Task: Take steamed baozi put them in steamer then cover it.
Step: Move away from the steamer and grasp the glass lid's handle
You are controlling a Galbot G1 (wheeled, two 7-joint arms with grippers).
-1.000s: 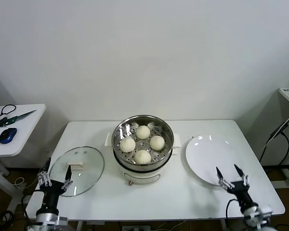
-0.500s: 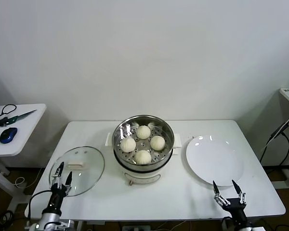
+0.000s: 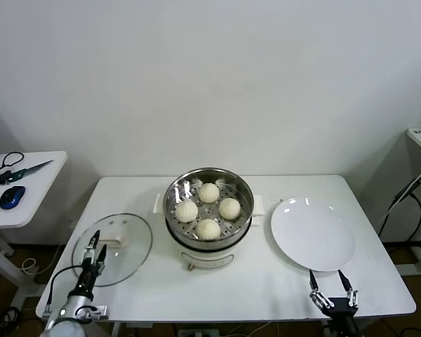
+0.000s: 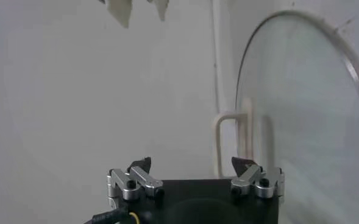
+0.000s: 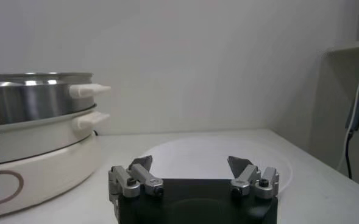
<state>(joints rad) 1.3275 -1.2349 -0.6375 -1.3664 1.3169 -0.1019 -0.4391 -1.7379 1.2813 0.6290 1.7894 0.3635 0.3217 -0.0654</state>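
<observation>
- Drawn back toward the near table edge since a second ago: only the right arm, its gripper [image 3: 331,284] off the plate and now at the very rim of the table [image 3: 266,291]; the left gripper [image 3: 95,246] lower, turned narrower over the cover's near side.
- Jaws on both sides spread wide, holding nothing; same in both wrist views, left gripper [image 4: 194,172] and right gripper [image 5: 191,171].
- Just ahead of the left jaws: the cover [image 3: 113,248], clear glass with metal rim and white block handle, flat on the table at the left, well clear of the steamer.
- Just ahead of the right jaws: white plate [image 3: 313,234], bare, at the table's right.
- Centre of the table: the steamer [image 3: 208,244], shiny steel wall, white base, white side handles, uncovered.
- Inside on the perforated tray: four steamed baozi [image 3: 208,228], smooth, off-white, round, in a diamond, close but apart.
- Open table between cover and steamer, and along the near edge in front of the steamer.
- Far left, apart: a side desk [image 3: 29,196] with small items.
</observation>
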